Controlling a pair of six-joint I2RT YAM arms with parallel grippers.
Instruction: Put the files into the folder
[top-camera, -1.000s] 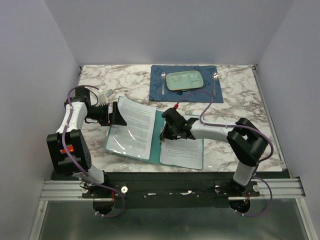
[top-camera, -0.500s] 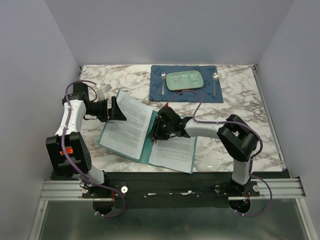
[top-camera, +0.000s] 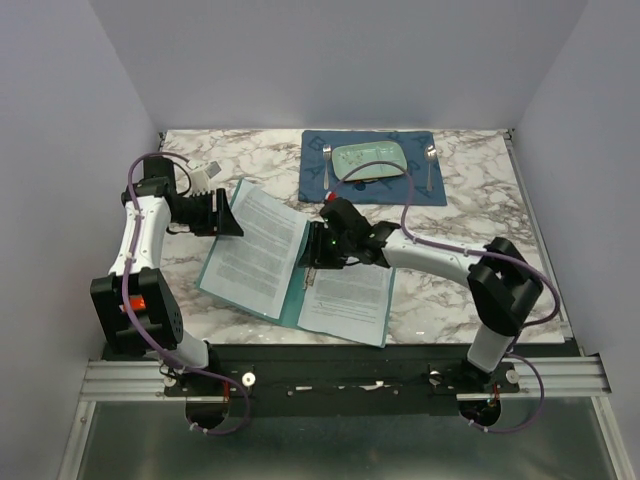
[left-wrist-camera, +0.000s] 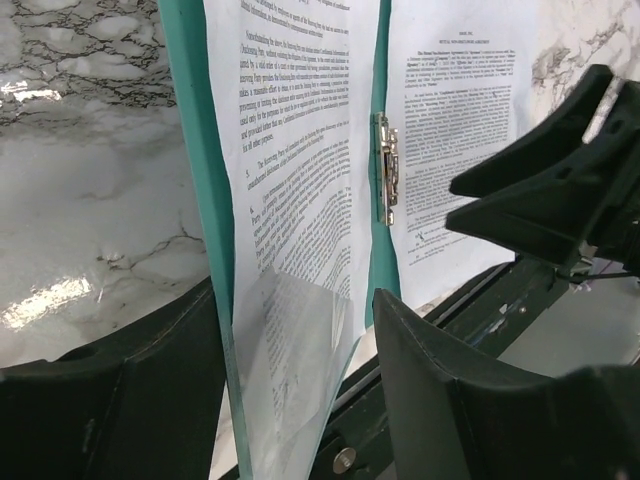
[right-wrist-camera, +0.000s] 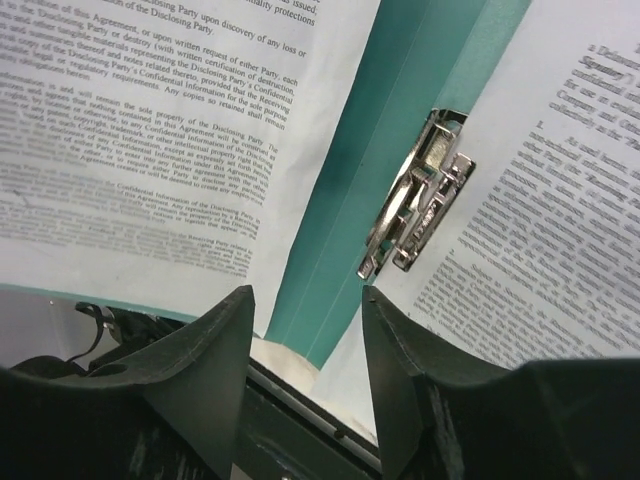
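Note:
The teal folder (top-camera: 296, 287) lies open on the marble table, one of the files (top-camera: 258, 250) on its left leaf and another (top-camera: 345, 298) on its right leaf. My left gripper (top-camera: 228, 212) is at the leaf's far-left edge, which is tilted up. In the left wrist view that edge, with a clear pocket (left-wrist-camera: 290, 370), stands between the parted fingers of the left gripper (left-wrist-camera: 297, 295), close to the left one. My right gripper (top-camera: 312, 255) hovers open over the centre crease. Nothing is between the right gripper's (right-wrist-camera: 306, 292) fingers, and the metal clip (right-wrist-camera: 415, 195) is just beyond them.
A dark blue placemat (top-camera: 400, 190) at the back holds a pale green plate (top-camera: 368, 160), a fork (top-camera: 327, 165) and a second utensil (top-camera: 430, 165). The right arm's purple cable (top-camera: 375, 172) loops over the plate. The table's front edge runs just below the folder.
The folder has slid and turned to the left. The right gripper has opened over the crease. The left gripper's jaws have narrowed around the raised leaf edge.

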